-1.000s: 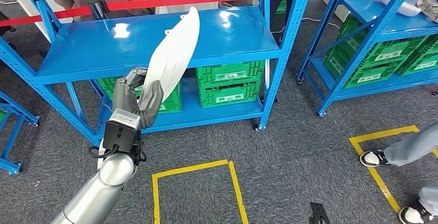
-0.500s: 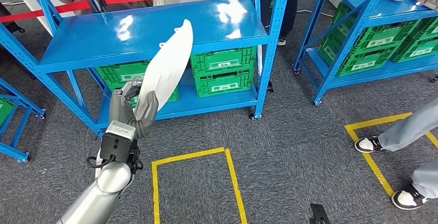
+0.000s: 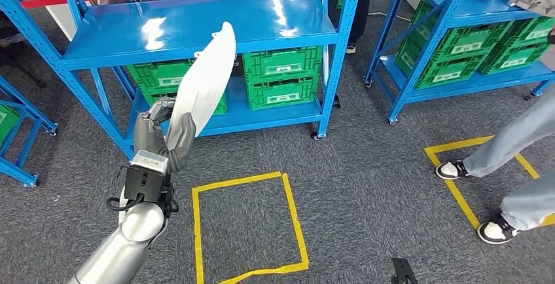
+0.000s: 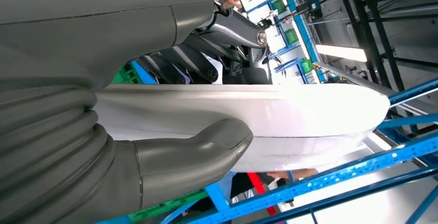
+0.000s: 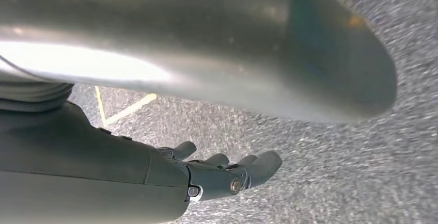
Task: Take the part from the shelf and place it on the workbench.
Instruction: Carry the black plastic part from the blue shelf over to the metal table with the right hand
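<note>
At 10 o'clock in the head view, your left hand point(image 3: 163, 133) is clamped on the lower end of the part point(image 3: 206, 81), a long white curved panel that rises toward 1 o'clock, off the shelf point(image 3: 196, 25) and in front of its blue top deck. Left wrist view confirms it: thumb point(image 4: 206, 149) pressed on one face of the part point(image 4: 289, 115), dark fingers on the other. Right hand point(image 5: 227, 172) hangs over the grey carpet, fingers loosely apart, holding nothing. No worktop in sight, so the carry is likely only begun. Risks, as I judge them: the grip sits at one end, so the long free end has leverage and may swing or slip when you turn; its tip is close to the shelf edge and a blue upright point(image 3: 340, 55) and could clip them. Person's legs point(image 3: 517, 166) at 3 o'clock, green crates point(image 3: 281, 78) under the deck; watch clearance on both while turning.
</note>
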